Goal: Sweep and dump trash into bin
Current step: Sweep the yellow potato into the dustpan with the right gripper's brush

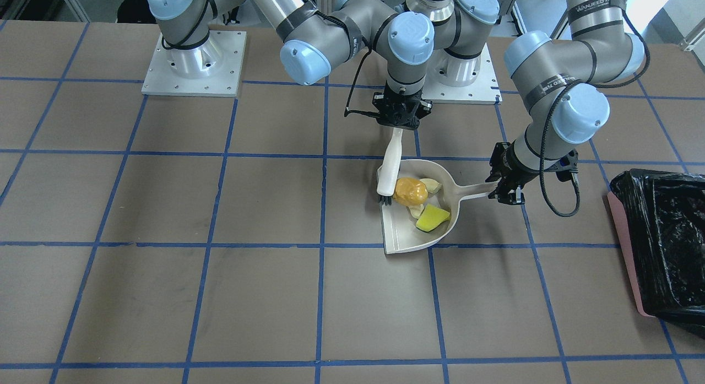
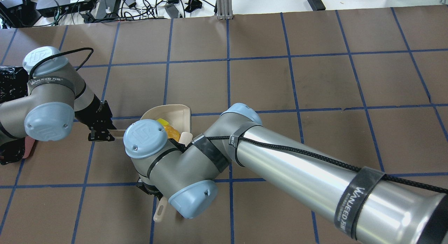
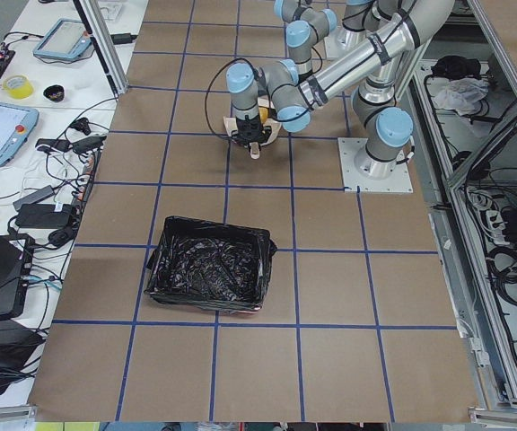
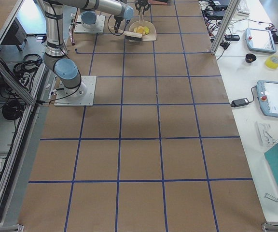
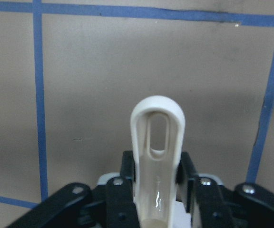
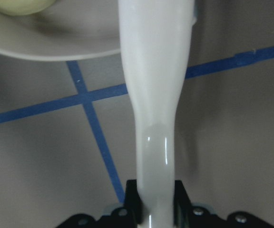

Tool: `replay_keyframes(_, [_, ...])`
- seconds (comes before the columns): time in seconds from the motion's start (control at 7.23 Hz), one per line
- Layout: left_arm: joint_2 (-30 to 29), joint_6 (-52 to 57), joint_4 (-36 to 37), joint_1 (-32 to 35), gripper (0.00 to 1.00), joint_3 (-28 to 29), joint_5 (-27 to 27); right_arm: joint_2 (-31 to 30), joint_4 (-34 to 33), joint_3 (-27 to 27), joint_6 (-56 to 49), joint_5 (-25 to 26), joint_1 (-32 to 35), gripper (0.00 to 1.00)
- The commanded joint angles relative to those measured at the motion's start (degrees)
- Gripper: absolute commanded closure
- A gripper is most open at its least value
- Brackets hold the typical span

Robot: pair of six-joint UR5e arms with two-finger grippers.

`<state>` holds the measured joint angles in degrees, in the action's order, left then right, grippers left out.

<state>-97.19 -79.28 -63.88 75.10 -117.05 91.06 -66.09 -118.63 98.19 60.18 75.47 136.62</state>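
Note:
The beige dustpan (image 1: 405, 238) lies on the table with its mouth toward the open middle. In it are the orange-brown lump (image 1: 410, 190), the pale crescent piece (image 1: 431, 184) and the yellow wedge (image 1: 432, 217). My right gripper (image 1: 397, 128) is shut on the white brush handle (image 1: 392, 158). The brush's black bristles (image 1: 384, 199) rest at the pan's mouth against the lump. My left gripper (image 1: 504, 191) is shut on the dustpan handle (image 5: 157, 142). The bin (image 1: 661, 246), pink-sided with a black bag, stands apart beyond the left arm.
The table is brown with blue tape lines. The two arm bases (image 1: 193, 64) stand at the robot's side. The bin also shows in the exterior left view (image 3: 209, 276). Tablets and cables lie on side benches off the table.

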Motion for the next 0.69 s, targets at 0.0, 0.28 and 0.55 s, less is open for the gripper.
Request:
replay_keyframes(0.0, [-0.6,0.7,0.2,0.6,1.00,0.4,-4.6,1.9,0.2,-3.1,1.4,-0.5,0.7,1.00])
replay_keyframes(0.28, [-0.7,4.0,0.1,0.3,1.00,0.9,-7.7,1.5,3.4,-3.1,0.6,0.4,0.5,1.00])
replay_keyframes(0.55, [-1.1,7.5,-0.4,-0.1,1.00,1.0,-7.9,0.3,6.8,-3.2,-2.1,2.6,-0.8,1.00])
